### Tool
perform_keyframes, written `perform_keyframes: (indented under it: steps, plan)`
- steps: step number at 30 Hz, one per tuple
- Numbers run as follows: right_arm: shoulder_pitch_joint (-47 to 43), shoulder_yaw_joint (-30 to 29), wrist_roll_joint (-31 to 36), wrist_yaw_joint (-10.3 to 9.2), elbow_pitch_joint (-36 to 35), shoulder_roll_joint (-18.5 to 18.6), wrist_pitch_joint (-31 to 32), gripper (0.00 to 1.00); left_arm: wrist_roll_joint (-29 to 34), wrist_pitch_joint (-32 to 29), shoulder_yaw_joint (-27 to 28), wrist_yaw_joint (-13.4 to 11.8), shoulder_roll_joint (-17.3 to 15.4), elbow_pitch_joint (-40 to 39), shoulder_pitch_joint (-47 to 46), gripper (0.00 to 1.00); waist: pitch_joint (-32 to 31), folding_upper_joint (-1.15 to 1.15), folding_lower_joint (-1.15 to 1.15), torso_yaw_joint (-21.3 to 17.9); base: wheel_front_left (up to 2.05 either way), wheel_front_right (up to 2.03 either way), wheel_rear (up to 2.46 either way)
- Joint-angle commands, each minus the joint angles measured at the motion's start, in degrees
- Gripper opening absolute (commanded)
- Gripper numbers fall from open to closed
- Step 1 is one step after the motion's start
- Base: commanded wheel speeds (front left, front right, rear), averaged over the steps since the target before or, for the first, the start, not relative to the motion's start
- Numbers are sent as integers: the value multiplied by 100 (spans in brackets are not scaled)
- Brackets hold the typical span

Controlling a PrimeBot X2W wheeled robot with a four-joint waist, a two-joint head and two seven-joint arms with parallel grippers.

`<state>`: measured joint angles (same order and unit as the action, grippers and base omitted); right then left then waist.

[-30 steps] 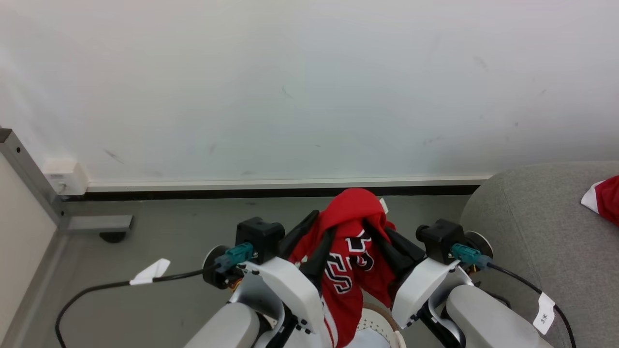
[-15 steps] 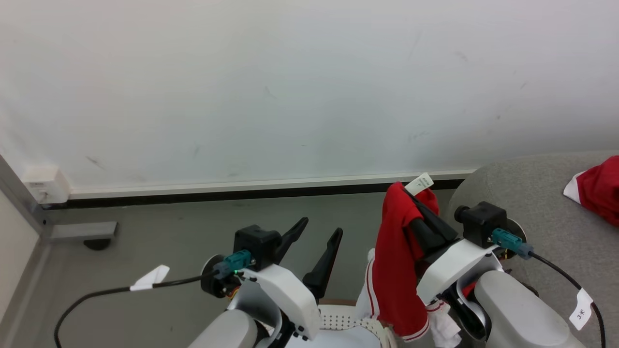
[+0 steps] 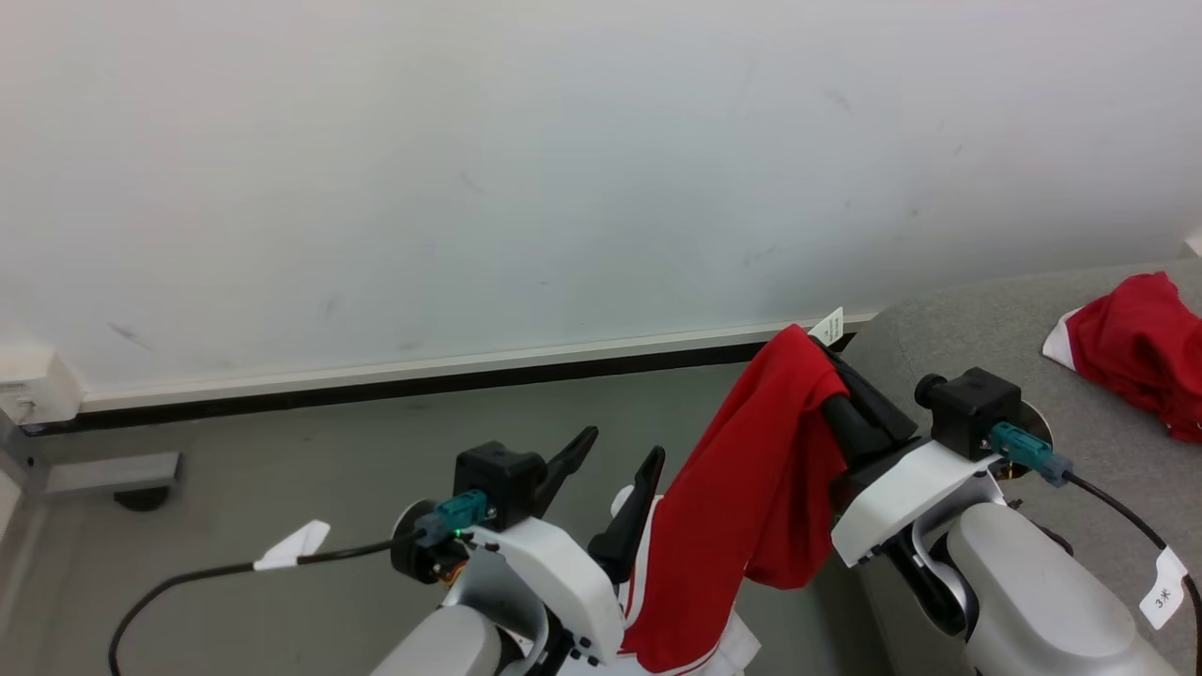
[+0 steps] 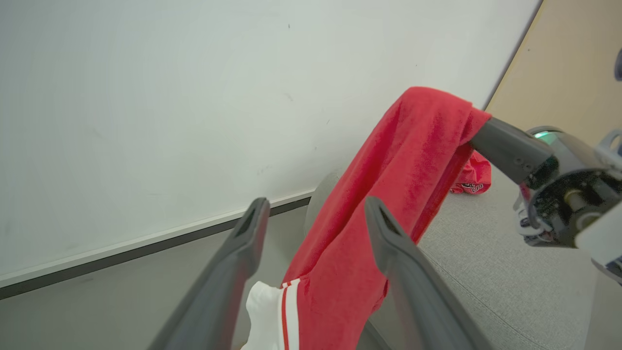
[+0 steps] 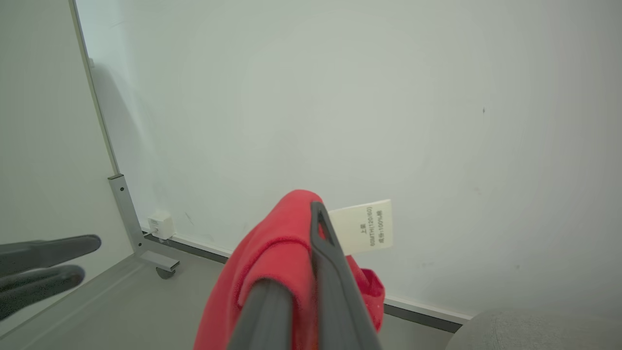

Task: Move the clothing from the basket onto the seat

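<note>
**Red garment passes to the right gripper alone**

A second ago both grippers met in the red garment [image 3: 751, 479], which was bunched between them. The left gripper [image 3: 622, 443] has since let go, and its fingers now stand apart and bare. The right gripper [image 3: 824, 361], still clamped on the fabric, has swung over to the grey sofa [image 3: 986, 329]. The cloth now trails down in a long slant. The head view itself has turned rightward.

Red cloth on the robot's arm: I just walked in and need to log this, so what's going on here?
The right gripper is shut on a red garment, which hangs down from it beside the rounded end of the grey sofa. The left gripper is open and holds nothing. A second red garment already lies on the sofa.
</note>
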<state>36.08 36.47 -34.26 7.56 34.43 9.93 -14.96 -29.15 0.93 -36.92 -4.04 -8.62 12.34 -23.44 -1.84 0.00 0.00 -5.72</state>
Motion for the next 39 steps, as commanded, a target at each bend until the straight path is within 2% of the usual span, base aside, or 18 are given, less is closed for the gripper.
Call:
perform_keyframes:
  steps: [1, 14, 23, 26, 30, 39]
  plan:
    - [60, -59, 75, -15, -55, 49, -20, 0, -12, 6, 7, -1, -35, 6, 47, 100, 2, 0, 0, -73, 0, 0, 0]
    - [222, -154, 171, -15, -448, 237, -19, 0, -55, 83, -28, -36, -11, 26, -5, 100, 26, 0, 0, -799, 0, 0, 0]
    - [658, -752, 254, -15, -481, 589, -20, 0, 34, 106, -166, 19, 72, -80, -181, 100, 263, 0, 0, -1340, 0, 0, 0]
    - [981, -1111, 197, -15, -372, 734, -20, 0, 89, 49, -237, 43, 99, -154, -321, 100, 501, 0, 0, -1402, 0, 0, 0]
    - [1631, -1846, 266, -15, -109, 987, -18, 0, 250, -93, -340, 101, 90, -332, -664, 100, 1125, 0, 0, -1318, 0, 0, 0]
    - [3535, -4073, 975, -14, 787, 1740, 47, 0, 586, -442, -508, 397, 53, -768, -1730, 100, 2806, 0, 0, -766, 0, 0, 0]
